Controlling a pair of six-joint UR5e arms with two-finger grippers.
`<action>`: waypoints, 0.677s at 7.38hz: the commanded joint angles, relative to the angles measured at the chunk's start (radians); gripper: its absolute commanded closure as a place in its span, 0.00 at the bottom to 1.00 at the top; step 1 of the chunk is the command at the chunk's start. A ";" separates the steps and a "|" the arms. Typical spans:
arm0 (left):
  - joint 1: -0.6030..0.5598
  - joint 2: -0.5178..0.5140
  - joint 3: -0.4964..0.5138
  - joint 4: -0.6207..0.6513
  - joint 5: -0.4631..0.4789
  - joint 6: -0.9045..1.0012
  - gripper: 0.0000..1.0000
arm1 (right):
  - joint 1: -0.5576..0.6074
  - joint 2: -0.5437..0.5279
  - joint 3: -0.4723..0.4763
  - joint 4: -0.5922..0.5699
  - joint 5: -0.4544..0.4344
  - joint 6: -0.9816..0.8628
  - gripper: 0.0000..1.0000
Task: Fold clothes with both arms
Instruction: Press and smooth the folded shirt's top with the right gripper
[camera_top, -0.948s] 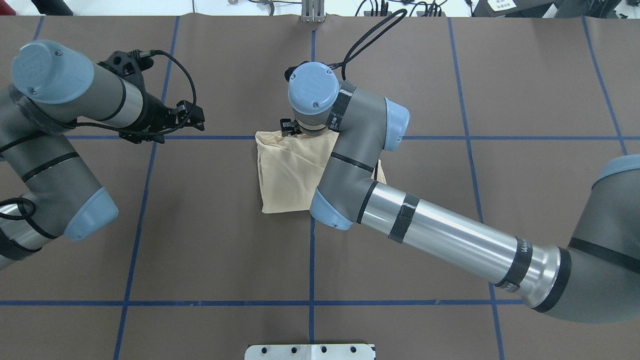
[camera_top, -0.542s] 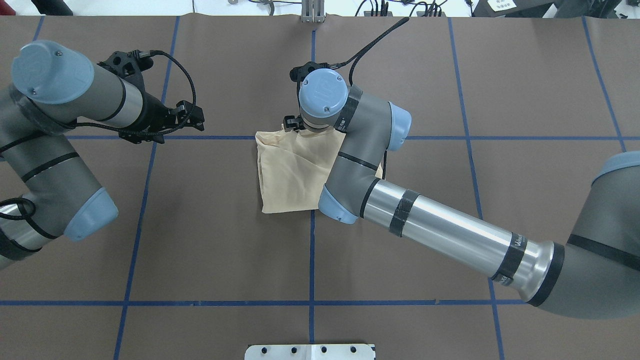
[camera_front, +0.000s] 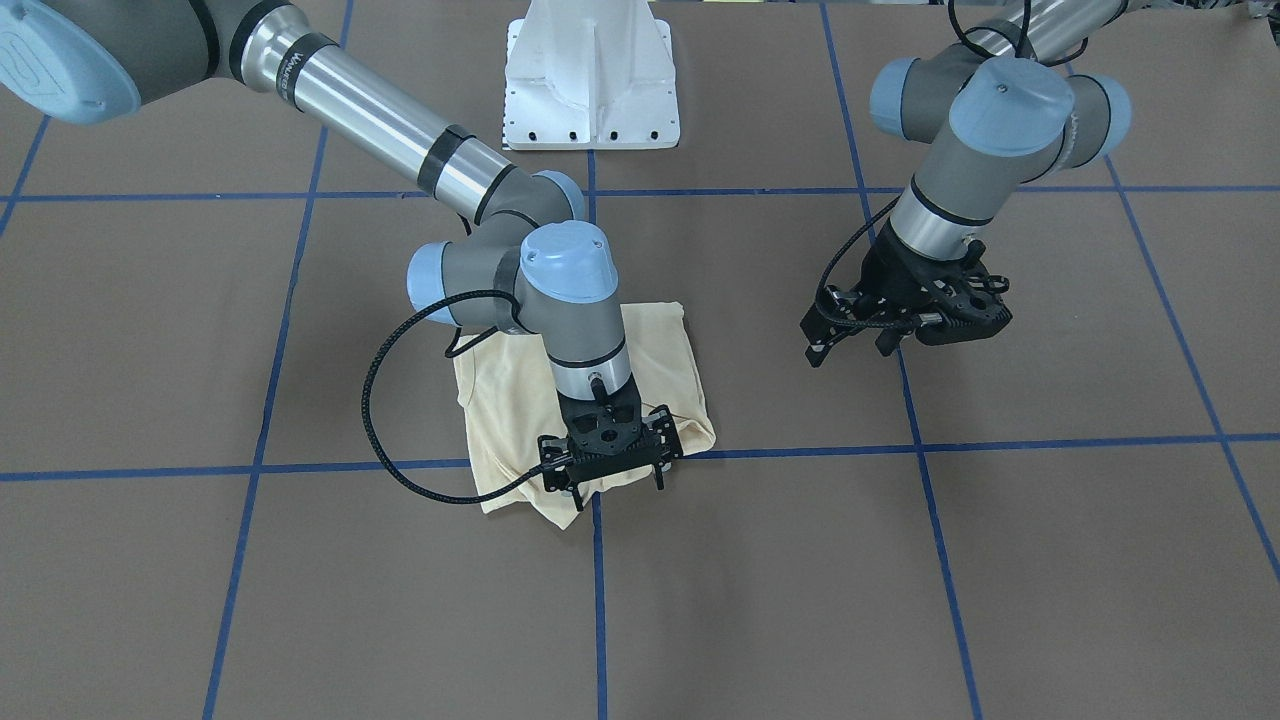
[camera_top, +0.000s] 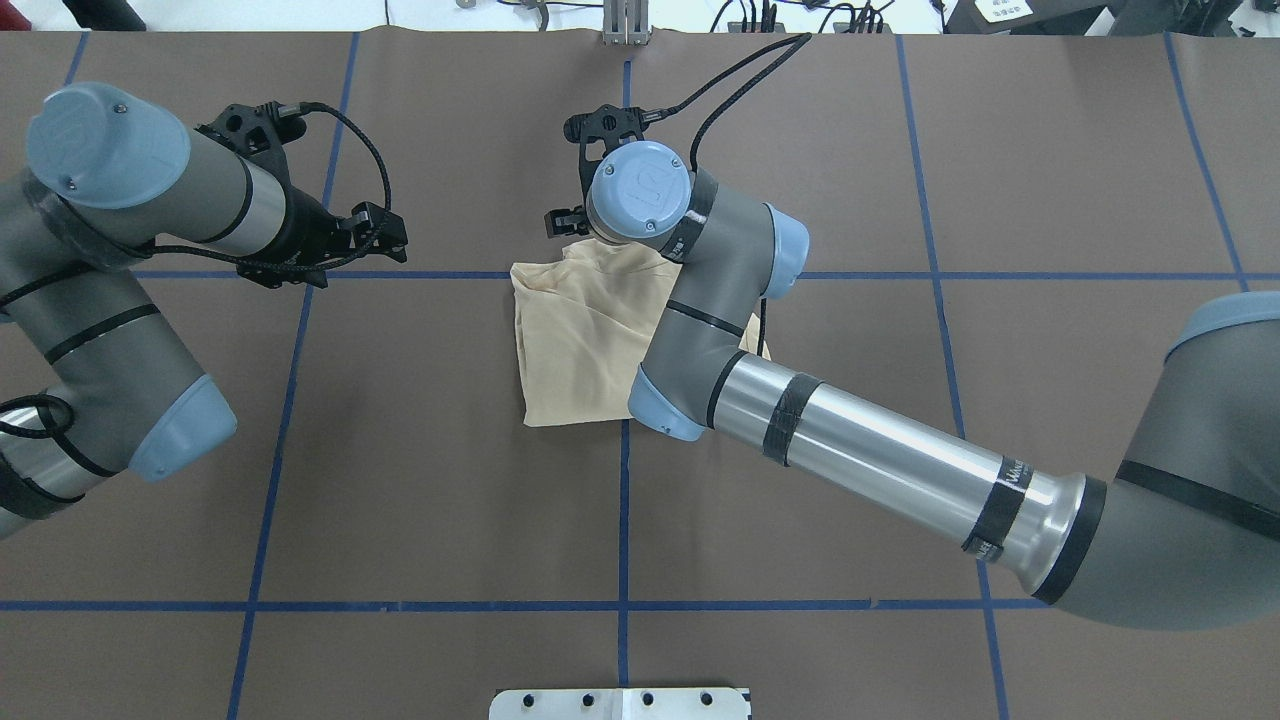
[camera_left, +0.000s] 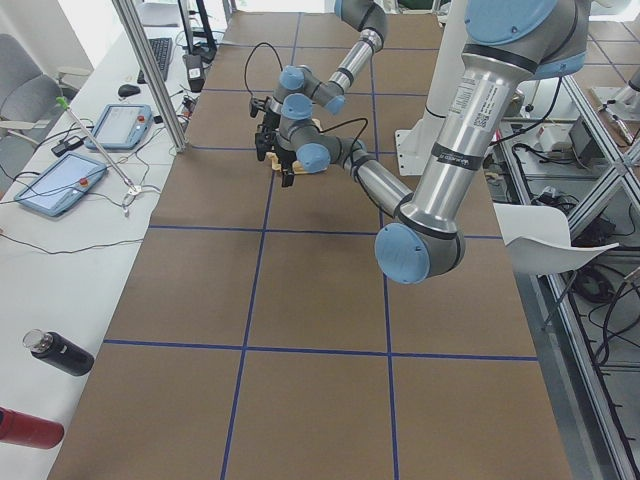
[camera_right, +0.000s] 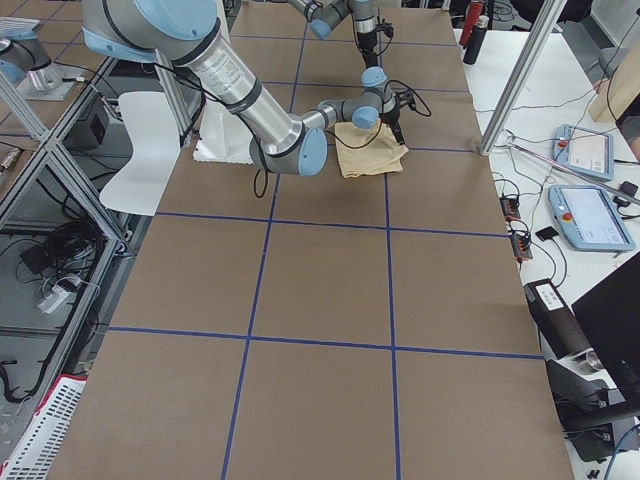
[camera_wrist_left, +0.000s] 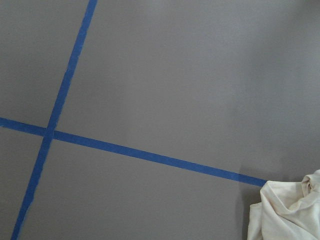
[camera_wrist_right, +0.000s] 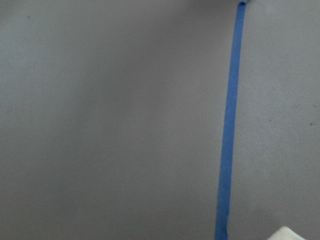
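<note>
Taking the overhead view, with 12 o'clock pointing away from the robot. Passing the white base plate (camera_top: 620, 703) at 6 o'clock, on the near edge of the brown table (camera_top: 400, 500) with its blue tape grid (camera_top: 400, 606).

Reaching in from 4 o'clock with the right arm (camera_top: 880, 455), crossing above the 3 o'clock side of the T-shirt (camera_top: 570, 340) and hiding that part of it. Lying folded into a compact pale cream-yellow packet near the table's middle, plain side up, with the far edge along a crosswise blue line and bunching up a little at 12 o'clock.

Hanging the right gripper (camera_front: 603, 482) at a tilt over that 12 o'clock edge, jaws standing apart, one fingertip on either side of the rumpled cloth. Not possible to tell whether touching it.

Keeping the left arm (camera_top: 110, 330) folded back at 9 o'clock, well apart from the shirt. Hovering the left gripper (camera_front: 850, 350) above bare table at about 10 o'clock from the shirt, tilted, jaws spread and holding nothing.

Showing in the left wrist view only a rumpled corner of cloth at 4 o'clock, just beside a blue line.
</note>
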 joint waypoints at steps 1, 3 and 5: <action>-0.002 0.000 0.009 -0.004 0.000 0.002 0.01 | 0.000 0.019 -0.010 0.028 -0.010 0.021 0.01; -0.037 0.000 0.003 -0.004 -0.008 0.055 0.01 | 0.020 0.008 0.048 -0.030 0.022 0.029 0.01; -0.095 0.002 0.001 0.004 -0.014 0.169 0.01 | 0.084 -0.082 0.304 -0.350 0.149 0.012 0.01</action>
